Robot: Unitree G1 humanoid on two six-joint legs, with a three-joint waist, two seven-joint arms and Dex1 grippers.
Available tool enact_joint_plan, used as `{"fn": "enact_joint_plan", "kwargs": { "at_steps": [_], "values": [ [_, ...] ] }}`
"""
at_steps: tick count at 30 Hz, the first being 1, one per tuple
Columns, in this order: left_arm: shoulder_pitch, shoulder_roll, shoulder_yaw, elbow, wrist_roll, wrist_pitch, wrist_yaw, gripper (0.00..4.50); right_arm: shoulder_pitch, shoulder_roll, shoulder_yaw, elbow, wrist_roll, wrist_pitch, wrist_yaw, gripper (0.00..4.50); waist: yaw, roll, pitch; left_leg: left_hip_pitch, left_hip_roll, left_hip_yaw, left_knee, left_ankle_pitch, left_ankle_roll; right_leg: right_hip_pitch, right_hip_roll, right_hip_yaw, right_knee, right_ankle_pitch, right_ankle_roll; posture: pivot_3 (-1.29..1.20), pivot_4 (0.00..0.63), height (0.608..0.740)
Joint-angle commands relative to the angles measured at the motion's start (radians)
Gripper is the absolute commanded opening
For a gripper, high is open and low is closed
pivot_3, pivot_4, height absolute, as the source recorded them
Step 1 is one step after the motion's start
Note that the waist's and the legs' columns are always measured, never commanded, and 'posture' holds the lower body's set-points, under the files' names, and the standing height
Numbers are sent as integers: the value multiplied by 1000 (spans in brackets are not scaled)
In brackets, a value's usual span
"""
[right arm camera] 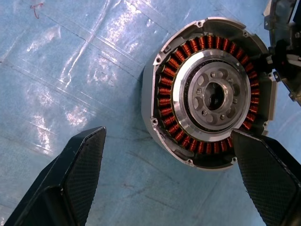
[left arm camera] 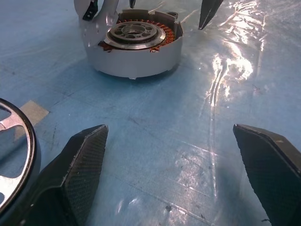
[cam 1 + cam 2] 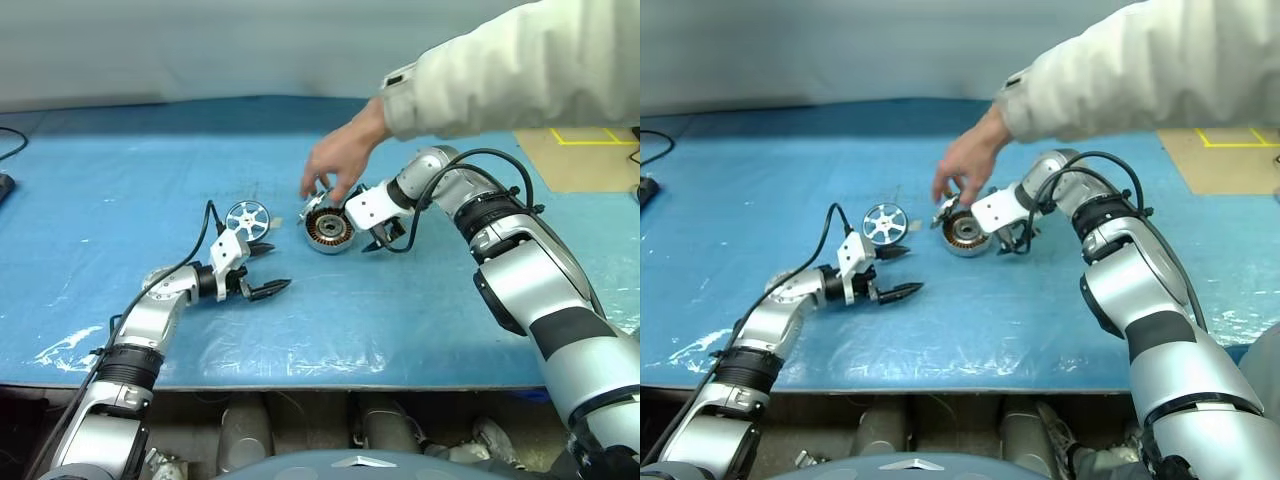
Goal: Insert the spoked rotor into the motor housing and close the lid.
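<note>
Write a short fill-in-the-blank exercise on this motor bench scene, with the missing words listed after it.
1. The spoked wheel lies on the ____ table cover.
2. The winding ring inside the motor can is ____ in colour.
3. Both the robot's left hand and right hand have their fingers ____.
4. A person's hand reaches down beside the ____ can.

Missing words: blue; copper; open; motor

Motor housing (image 3: 327, 231) lies flat on blue table (image 3: 150, 180), open side up, copper windings ringing silver centre. Spoked rotor (image 3: 247, 218) rests just left of housing, apart.
</note>
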Motion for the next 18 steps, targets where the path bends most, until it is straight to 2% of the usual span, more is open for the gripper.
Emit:
{"fn": "enact_joint_plan", "kwargs": {
  "at_steps": [1,8,18],
  "values": [
    [3,2,4,2,-3,-32,-10,4500,-41,-1,-27,-3,1,-17,-12,4458,-1,0,0,0,0,0,0,0,0,0,0,0,0,0,0,0,150,740],
    [-2,2,4,5,-2,-36,-12,4500,-36,7,-35,-6,4,-20,-15,4458,-1,0,0,-7,0,0,2,0,0,-7,0,0,1,0,0,0,150,740],
    [7,8,5,-41,-8,-7,-5,4500,-48,8,-66,-5,5,0,-79,4458,-1,0,0,-7,0,0,2,0,0,-7,0,0,1,0,0,0,150,740]
  ]
}}
